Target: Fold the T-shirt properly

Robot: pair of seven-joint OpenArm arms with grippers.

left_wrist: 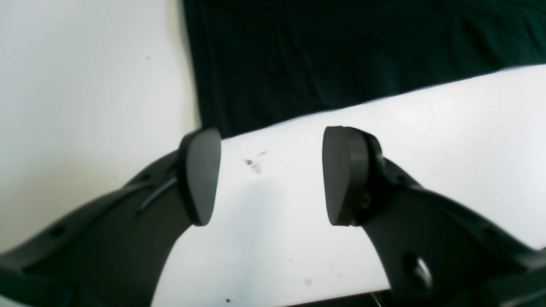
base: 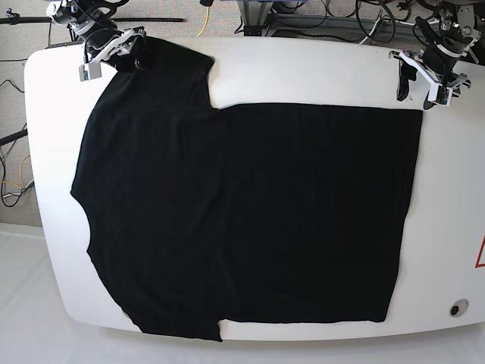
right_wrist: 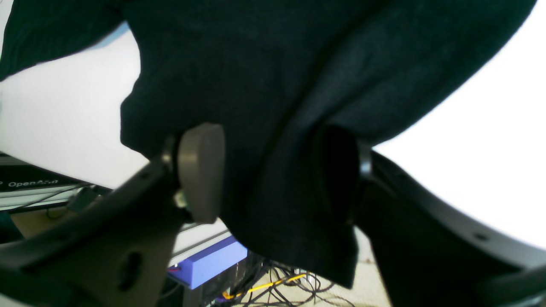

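The black T-shirt point(base: 250, 212) lies spread flat across the white table point(base: 303, 68), with one sleeve reaching the far left corner. My right gripper point(base: 125, 49) is at that sleeve. In the right wrist view its jaws point(right_wrist: 268, 170) stand apart, and the sleeve cloth point(right_wrist: 273, 106) lies below the pads and hangs past the table edge. My left gripper point(base: 418, 85) hovers open over bare table just beyond the shirt's far right corner. In the left wrist view nothing is between its pads point(left_wrist: 200, 175), and the shirt point(left_wrist: 341, 55) lies ahead of them.
Cables point(right_wrist: 273, 285) and a blue box point(right_wrist: 209, 260) lie on the floor below the table's edge. More cables point(base: 303, 15) and frame parts run behind the far edge. A red mark point(base: 480, 254) and a round fitting point(base: 455, 308) sit near the table's right edge.
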